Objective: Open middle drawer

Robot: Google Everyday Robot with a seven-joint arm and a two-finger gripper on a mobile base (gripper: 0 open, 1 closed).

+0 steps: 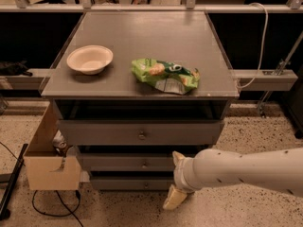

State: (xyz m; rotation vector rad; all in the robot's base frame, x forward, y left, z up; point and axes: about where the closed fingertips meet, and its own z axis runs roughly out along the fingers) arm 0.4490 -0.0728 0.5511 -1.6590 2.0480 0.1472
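Note:
The grey cabinet has three drawers stacked under its top. The middle drawer (118,163) is a shallow grey front with a small round metal knob (144,164). It looks shut, flush with the drawer below. My gripper (174,178) is at the end of the white arm (246,169) that comes in from the right. It sits low in front of the cabinet, just right of the middle drawer's knob. One cream fingertip (178,156) is level with the middle drawer and the other (172,200) hangs below the bottom drawer. The fingers are spread and hold nothing.
The taller top drawer (141,133) sits above, the narrow bottom drawer (128,183) below. On the cabinet top are a white bowl (90,59) and a green snack bag (164,74). A cardboard box (49,162) stands at the left. Cables lie on the speckled floor (52,207).

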